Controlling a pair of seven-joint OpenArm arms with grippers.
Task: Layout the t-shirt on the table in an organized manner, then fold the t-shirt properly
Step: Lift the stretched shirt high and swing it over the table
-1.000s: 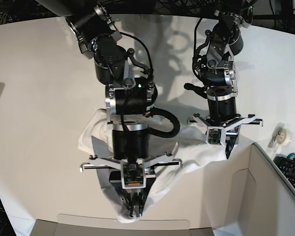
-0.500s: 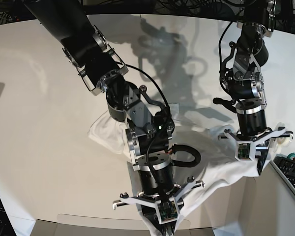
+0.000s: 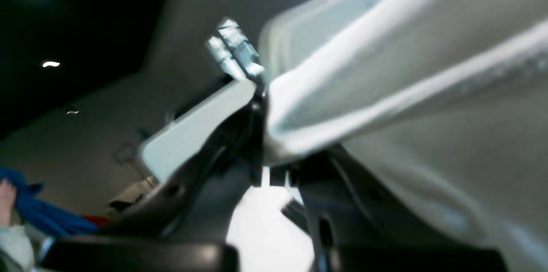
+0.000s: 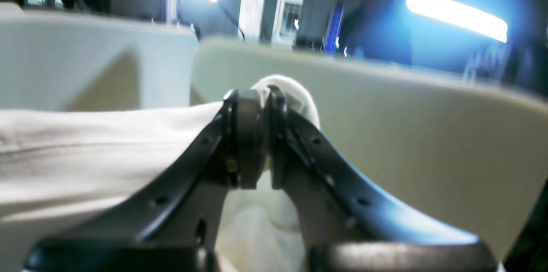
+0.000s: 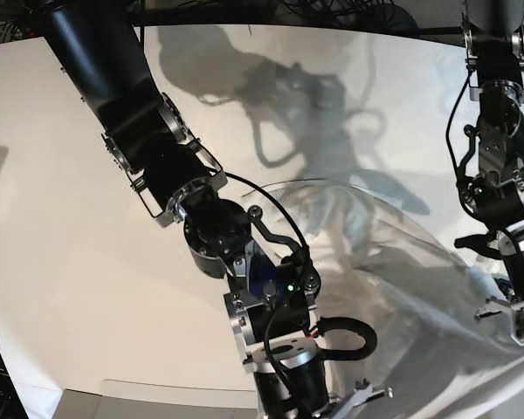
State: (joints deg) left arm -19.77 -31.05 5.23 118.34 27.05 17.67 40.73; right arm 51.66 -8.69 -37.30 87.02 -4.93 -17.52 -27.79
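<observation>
Right gripper pinched shut on a white fold of the t-shirt; left gripper clamped on another edge. Stretched between both, blurred, above the table near its front right corner.

T-shirt apparently stretched above table.

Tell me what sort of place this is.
Probably a robotics lab or workshop: a large white tabletop with two black robot arms stretching a white cloth t-shirt, cables along the dark far edge, and ceiling strip lights.
</observation>
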